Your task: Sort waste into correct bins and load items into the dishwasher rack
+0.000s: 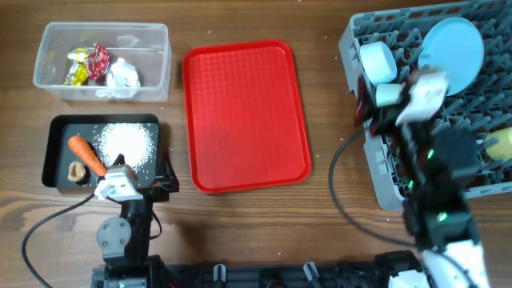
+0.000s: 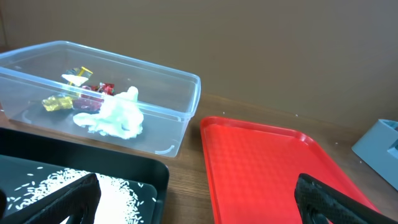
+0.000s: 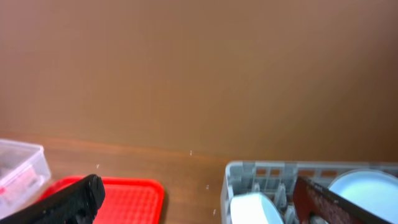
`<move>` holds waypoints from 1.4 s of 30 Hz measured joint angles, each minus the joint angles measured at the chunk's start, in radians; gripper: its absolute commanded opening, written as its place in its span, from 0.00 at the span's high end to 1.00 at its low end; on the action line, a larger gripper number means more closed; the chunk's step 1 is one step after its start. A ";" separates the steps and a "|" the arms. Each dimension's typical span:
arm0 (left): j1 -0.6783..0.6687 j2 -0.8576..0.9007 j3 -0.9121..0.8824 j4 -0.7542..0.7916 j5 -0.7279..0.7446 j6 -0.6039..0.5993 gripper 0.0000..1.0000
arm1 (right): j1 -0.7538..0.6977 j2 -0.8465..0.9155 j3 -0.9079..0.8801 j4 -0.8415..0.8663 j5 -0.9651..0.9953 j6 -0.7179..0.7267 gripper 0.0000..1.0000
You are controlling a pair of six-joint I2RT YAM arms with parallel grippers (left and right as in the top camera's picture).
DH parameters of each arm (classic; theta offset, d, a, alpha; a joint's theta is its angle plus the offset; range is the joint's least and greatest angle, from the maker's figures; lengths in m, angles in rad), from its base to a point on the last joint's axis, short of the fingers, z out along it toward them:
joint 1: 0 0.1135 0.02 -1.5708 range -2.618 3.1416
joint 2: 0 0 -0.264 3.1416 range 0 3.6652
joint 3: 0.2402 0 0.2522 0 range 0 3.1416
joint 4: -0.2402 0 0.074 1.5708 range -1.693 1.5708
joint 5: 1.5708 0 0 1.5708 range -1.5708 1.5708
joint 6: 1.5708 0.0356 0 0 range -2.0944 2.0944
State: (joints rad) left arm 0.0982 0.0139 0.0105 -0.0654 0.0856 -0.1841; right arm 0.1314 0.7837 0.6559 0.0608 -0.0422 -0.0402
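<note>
A clear bin [image 1: 164,60] at the far left holds wrappers [image 1: 88,64] and a crumpled tissue [image 1: 124,74]. In front of it a black tray [image 1: 56,152] holds rice [image 1: 124,144], a carrot [image 1: 86,154] and a brown scrap [image 1: 77,171]. The grey dishwasher rack [image 1: 376,172] at the right holds a white cup [image 1: 376,58] and a light-blue plate [image 1: 452,44]. My left gripper [image 1: 140,178] is open and empty at the black tray's near right corner [image 2: 196,199]. My right gripper [image 1: 382,102] is open and empty over the rack's left edge [image 3: 198,186].
An empty red tray [image 1: 244,112] lies in the middle, between the black tray and the rack; it also shows in the left wrist view [image 2: 261,162]. A yellow item [image 1: 500,142] sits at the rack's right side. Cables run along the table's near edge.
</note>
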 measured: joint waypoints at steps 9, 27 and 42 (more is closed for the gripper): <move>0.000 0.000 0.000 -0.001 -0.003 0.000 0.00 | -0.042 -0.552 -0.635 0.173 -0.031 0.097 0.00; 0.000 0.000 0.000 -0.001 -0.003 0.000 0.00 | -0.042 -0.767 -0.649 -0.054 -0.063 0.108 0.00; 0.000 0.000 0.000 -0.001 -0.003 0.000 0.00 | -0.042 -0.767 -0.649 -0.054 -0.063 0.108 0.00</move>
State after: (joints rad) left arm 0.0982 0.0139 0.0105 -0.0662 0.0822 -0.1844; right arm 0.0898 0.0166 0.0067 0.0071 -0.1051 0.0673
